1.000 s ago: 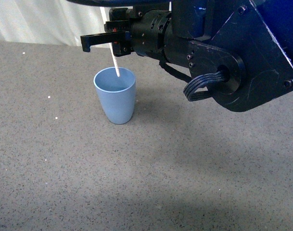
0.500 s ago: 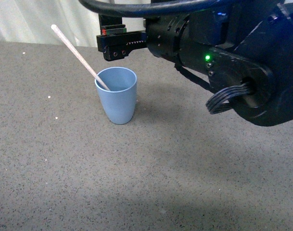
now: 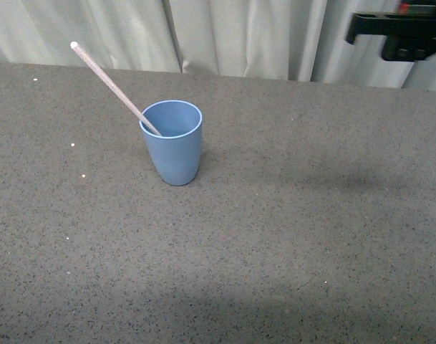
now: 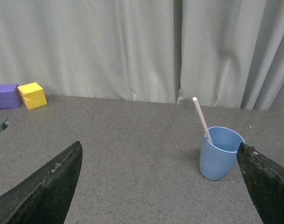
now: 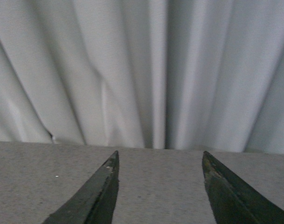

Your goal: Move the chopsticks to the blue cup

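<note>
The blue cup (image 3: 172, 143) stands upright on the grey table, left of centre in the front view. The chopsticks (image 3: 110, 84), one pale stick, rests inside it, leaning over the rim up and to the left. My right gripper (image 3: 389, 32) hangs open high at the far right, well away from the cup. In the right wrist view that gripper (image 5: 160, 156) has nothing between its fingers and faces the curtain. My left gripper (image 4: 159, 147) is open and empty. The cup (image 4: 221, 154) with the stick (image 4: 201, 117) stands beyond it, close to one fingertip (image 4: 246, 156).
A pale curtain (image 3: 232, 36) closes off the table's far edge. In the left wrist view a yellow cube (image 4: 32, 95) and a purple cube (image 4: 7, 95) sit at the back of the table, far from the cup.
My right arm has pulled away from above the cup to the upper right. The stick, first upright at the gripper, dropped free and now leans leftward in the cup.
</note>
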